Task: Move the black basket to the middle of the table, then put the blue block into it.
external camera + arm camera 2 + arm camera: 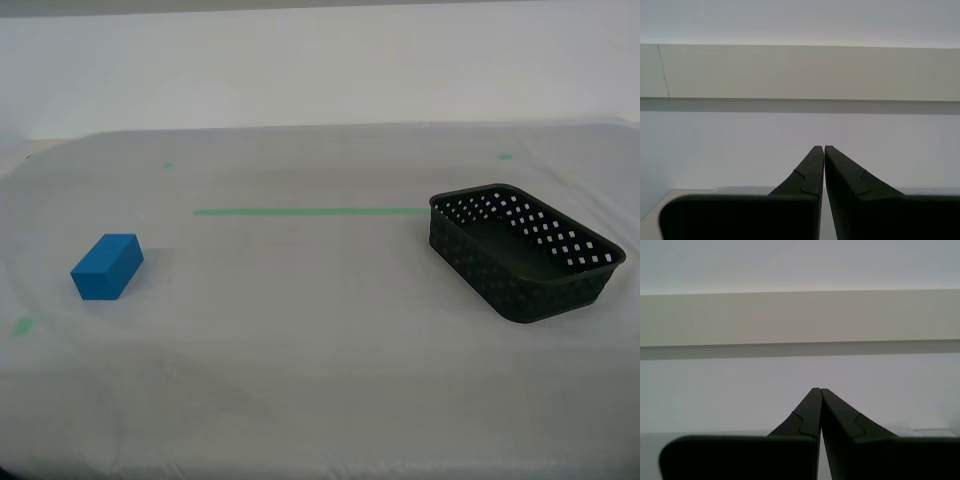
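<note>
The black basket (525, 252) stands on the white-clothed table (300, 320) toward the exterior view's right, just past the end of a green tape line (310, 211). The blue block (107, 267) lies on the cloth toward the exterior view's left, far from the basket. Neither arm shows in the exterior view. My first gripper (817, 390) is shut with its fingertips together, nothing between them, facing a pale wall. My second gripper (820, 147) is likewise shut on nothing and points at the wall. Neither wrist view shows the basket or the block.
Small green marks sit on the cloth: one far back (168, 165), one at the back near the exterior view's right (505, 156), one near the block (22, 326). A pale wall rises behind the table's far edge.
</note>
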Controlling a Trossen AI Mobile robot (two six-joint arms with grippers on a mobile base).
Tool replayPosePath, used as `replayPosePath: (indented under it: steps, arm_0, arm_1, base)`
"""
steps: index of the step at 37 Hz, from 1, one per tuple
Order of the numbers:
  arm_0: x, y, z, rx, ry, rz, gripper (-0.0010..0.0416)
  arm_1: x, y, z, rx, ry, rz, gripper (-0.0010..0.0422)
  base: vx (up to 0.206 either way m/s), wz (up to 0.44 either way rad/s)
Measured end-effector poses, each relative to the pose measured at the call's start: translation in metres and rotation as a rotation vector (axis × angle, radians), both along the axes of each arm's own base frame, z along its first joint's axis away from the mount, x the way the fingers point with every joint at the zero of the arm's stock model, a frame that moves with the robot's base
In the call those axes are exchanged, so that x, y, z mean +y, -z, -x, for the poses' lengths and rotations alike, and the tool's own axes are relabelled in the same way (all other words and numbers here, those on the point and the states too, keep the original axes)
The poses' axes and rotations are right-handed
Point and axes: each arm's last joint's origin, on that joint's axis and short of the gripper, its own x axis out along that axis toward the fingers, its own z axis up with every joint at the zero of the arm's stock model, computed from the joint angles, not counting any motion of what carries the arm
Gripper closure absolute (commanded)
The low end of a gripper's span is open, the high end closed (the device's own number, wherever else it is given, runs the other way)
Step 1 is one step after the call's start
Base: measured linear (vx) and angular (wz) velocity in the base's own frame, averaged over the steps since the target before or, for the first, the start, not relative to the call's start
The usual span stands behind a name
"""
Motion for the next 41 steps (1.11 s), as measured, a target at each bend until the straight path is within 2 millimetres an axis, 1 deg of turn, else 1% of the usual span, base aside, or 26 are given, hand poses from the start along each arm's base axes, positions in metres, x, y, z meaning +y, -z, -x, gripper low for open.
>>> replayPosePath:
  steps: [41]
  arm_0:
    - [0.0000,0.0007,-0.0001,0.007,0.000,0.000,0.0405]
  arm_1:
    - [0.0000,0.0012,-0.0001,0.012,0.000,0.000,0.0412]
  base:
    - [0.000,0.000]
